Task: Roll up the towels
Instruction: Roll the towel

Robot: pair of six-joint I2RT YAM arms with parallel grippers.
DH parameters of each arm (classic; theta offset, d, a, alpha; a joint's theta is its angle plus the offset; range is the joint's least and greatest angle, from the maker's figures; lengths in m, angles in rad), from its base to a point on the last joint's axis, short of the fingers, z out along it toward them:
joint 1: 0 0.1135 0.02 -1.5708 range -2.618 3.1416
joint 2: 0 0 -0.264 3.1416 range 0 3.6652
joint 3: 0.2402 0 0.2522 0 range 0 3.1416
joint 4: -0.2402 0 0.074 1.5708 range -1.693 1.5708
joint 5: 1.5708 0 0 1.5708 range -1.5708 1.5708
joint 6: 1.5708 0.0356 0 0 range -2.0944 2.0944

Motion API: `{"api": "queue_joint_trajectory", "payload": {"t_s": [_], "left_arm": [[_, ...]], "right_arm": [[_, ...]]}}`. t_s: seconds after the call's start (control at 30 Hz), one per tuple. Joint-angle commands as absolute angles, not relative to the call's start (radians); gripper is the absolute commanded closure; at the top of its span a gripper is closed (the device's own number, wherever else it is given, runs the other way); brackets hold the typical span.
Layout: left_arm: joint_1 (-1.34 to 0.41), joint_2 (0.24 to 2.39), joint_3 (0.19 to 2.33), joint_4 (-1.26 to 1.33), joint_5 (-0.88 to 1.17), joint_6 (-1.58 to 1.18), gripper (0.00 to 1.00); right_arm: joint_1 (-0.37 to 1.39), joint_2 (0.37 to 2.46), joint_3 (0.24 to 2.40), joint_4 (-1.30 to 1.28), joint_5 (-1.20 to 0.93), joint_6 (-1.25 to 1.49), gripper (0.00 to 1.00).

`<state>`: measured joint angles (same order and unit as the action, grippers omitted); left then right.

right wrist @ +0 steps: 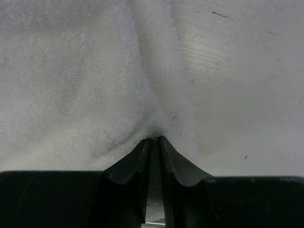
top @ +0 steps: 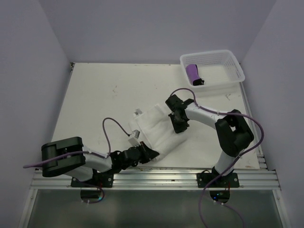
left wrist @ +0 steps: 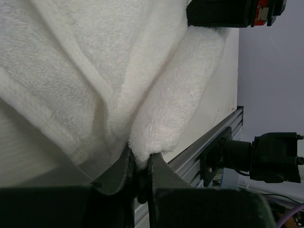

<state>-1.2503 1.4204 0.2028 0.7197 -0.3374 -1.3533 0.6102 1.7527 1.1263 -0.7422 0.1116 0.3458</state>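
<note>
The white towel point(top: 154, 126) lies bunched in the middle of the table. My left gripper point(top: 151, 153) is at its near corner. In the left wrist view the gripper point(left wrist: 141, 159) is shut on a fold of the white towel point(left wrist: 95, 71), with pile wedged between the tips. My right gripper point(top: 177, 127) presses down on the towel's far right edge. In the right wrist view the gripper point(right wrist: 155, 138) has its jaws a narrow slit apart, and the white towel point(right wrist: 71, 85) puckers into the tips. The purple towel point(top: 194, 74) lies rolled in the basket.
The white perforated basket point(top: 235, 64) stands at the table's far right corner. A metal rail point(top: 156, 178) runs along the near edge, close behind my left gripper. The right arm's base point(left wrist: 266, 156) shows beside that rail point(left wrist: 209, 142).
</note>
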Motion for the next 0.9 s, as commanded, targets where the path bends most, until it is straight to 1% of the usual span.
{"api": "queue_joint_trajectory", "payload": {"t_s": [0.0,0.23,0.33,0.4,0.67,0.87], "left_arm": [[-1.253,1.434,0.111,0.554,-0.356,-1.407,1.0],[-1.253,1.485,0.104,0.572,-0.342,-1.431,1.0],[-1.253,1.491,0.089,0.586,-0.342,-1.446,1.0],[-1.253,1.49,0.078,0.6,-0.344,-1.457,1.0],[-1.253,1.525,0.072,0.626,-0.336,-1.47,1.0],[-1.253,1.534,0.068,0.635,-0.334,-1.477,1.0]], "right_arm": [[0.563,1.81,1.13,-0.716,0.172,0.307,0.78],[0.552,1.809,1.147,-0.722,0.147,0.305,0.78],[0.548,1.801,1.163,-0.735,0.147,0.302,0.75],[0.54,1.792,1.18,-0.741,0.15,0.302,0.7],[0.526,1.779,1.244,-0.778,0.14,0.302,0.66],[0.52,1.697,1.272,-0.796,0.164,0.319,0.57]]}}
